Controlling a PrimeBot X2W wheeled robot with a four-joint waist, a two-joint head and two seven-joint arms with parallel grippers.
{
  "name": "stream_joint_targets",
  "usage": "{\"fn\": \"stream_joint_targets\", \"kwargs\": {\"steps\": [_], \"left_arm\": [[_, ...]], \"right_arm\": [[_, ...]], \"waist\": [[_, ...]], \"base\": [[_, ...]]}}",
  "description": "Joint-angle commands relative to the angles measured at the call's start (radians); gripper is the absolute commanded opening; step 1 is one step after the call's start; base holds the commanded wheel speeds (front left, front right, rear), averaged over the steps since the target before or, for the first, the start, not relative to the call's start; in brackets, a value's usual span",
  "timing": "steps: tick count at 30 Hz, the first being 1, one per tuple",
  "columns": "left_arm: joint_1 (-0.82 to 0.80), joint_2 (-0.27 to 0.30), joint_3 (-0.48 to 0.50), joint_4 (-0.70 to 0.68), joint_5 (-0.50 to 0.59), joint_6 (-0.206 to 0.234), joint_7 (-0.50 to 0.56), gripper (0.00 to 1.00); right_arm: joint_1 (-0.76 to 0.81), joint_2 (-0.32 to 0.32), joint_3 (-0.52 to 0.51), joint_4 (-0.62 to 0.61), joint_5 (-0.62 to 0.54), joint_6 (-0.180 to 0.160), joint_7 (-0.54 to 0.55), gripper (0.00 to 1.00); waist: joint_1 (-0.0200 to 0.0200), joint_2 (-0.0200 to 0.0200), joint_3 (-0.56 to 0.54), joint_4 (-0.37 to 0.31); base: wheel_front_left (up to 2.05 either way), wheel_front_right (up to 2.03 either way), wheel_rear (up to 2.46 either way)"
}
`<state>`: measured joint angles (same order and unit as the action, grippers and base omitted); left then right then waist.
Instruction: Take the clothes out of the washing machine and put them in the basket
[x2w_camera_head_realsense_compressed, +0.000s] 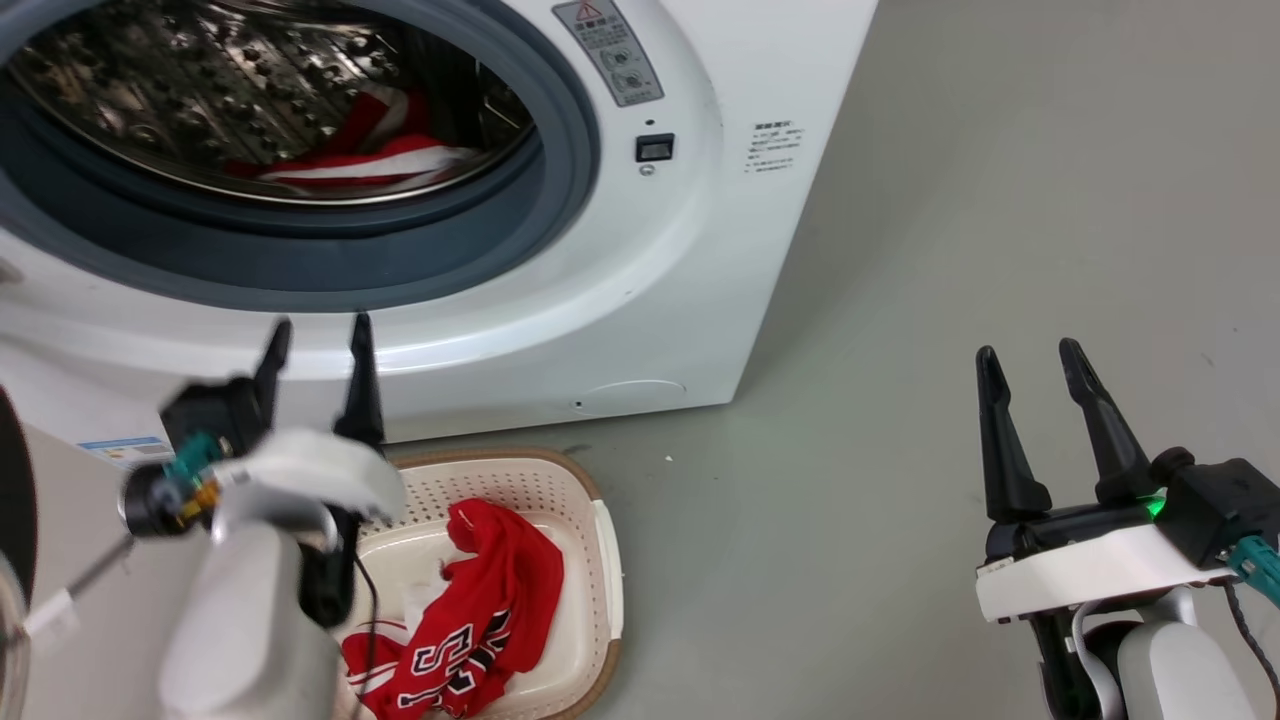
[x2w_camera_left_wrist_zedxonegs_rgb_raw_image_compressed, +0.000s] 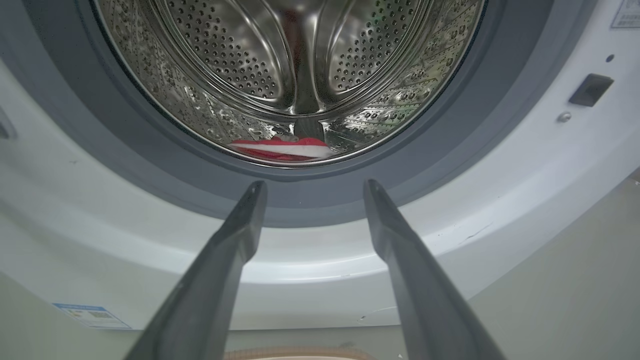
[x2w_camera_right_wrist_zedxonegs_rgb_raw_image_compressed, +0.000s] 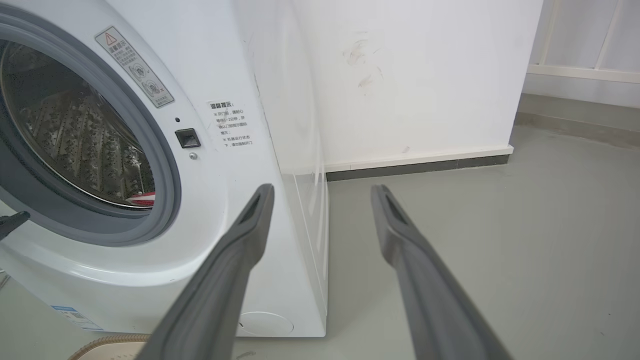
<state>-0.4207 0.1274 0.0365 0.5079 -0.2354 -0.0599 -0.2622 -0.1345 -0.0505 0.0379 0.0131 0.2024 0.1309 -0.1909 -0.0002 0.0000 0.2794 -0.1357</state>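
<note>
We log the washing machine with its drum mouth uncovered. A red garment with white trim lies at the drum bottom. The basket sits on the floor just before the machine and holds a lettered red jersey. The left gripper hovers above the basket, pointing at the grey seal, jaws apart and holding nothing. The right gripper is over bare floor, well right of the machine, jaws apart and unloaded.

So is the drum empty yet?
Not empty: a red garment with white trim lies at the bottom of the drum.
</note>
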Motion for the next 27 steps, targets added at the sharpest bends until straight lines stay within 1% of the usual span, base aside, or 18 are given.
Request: {"fn": "stream_joint_targets", "kwargs": {"steps": [1, 5, 8, 12, 13, 16, 21, 24, 27], "left_arm": [[-0.052, 0.022, -0.004, 0.021, 0.003, -0.007, 0.021, 1.0], [-0.184, 0.078, -0.023, 0.058, 0.01, -0.029, 0.099, 1.0], [-0.281, 0.139, -0.026, 0.094, 0.005, -0.041, 0.175, 1.0], [-0.4, 0.202, -0.034, 0.151, 0.001, -0.051, 0.291, 1.0], [-0.4, 0.202, -0.034, 0.151, 0.001, -0.051, 0.291, 1.0], [-0.494, 0.261, -0.046, 0.194, -0.007, -0.06, 0.383, 1.0], [-0.638, 0.342, -0.081, 0.252, -0.021, -0.068, 0.547, 1.0], [-0.721, 0.39, -0.121, 0.269, -0.037, -0.07, 0.659, 1.0], [-0.788, 0.433, -0.18, 0.259, -0.079, -0.071, 0.777, 1.0]], "right_arm": [[-0.008, 0.001, 0.005, 0.002, 0.007, 0.0, -0.008, 1.0], [-0.019, 0.001, 0.012, 0.013, 0.024, 0.0, -0.022, 1.0], [-0.034, 0.001, 0.024, 0.026, 0.043, 0.0, -0.037, 1.0], [-0.047, 0.001, 0.039, 0.052, 0.074, 0.0, -0.056, 1.0], [-0.047, 0.001, 0.039, 0.052, 0.074, 0.0, -0.056, 1.0], [-0.063, 0.001, 0.053, 0.07, 0.098, 0.0, -0.067, 1.0], [-0.086, 0.001, 0.079, 0.094, 0.134, 0.0, -0.074, 1.0], [-0.103, 0.001, 0.087, 0.08, 0.156, 0.0, -0.074, 1.0], [-0.111, 0.001, 0.099, 0.07, 0.174, 0.0, -0.074, 1.0]], "waist": [[0.0002, 0.0, 0.019, -0.022], [0.0002, 0.0, 0.059, -0.066], [0.0002, 0.0, 0.098, -0.108], [0.0002, 0.0, 0.15, -0.161], [0.0002, 0.0, 0.15, -0.161], [0.0002, 0.0, 0.19, -0.194], [0.0002, 0.0, 0.257, -0.241], [0.0002, 0.0, 0.301, -0.265], [0.0002, 0.0, 0.338, -0.285]], "base": [[0.0, 0.0, 0.0], [0.0, 0.0, 0.0], [0.0, 0.0, 0.0], [0.0, 0.0, 0.0], [0.0, 0.0, 0.0], [0.0, 0.0, 0.0], [0.0, 0.0, 0.0], [0.0, 0.0, 0.0], [0.0, 0.0, 0.0]]}}
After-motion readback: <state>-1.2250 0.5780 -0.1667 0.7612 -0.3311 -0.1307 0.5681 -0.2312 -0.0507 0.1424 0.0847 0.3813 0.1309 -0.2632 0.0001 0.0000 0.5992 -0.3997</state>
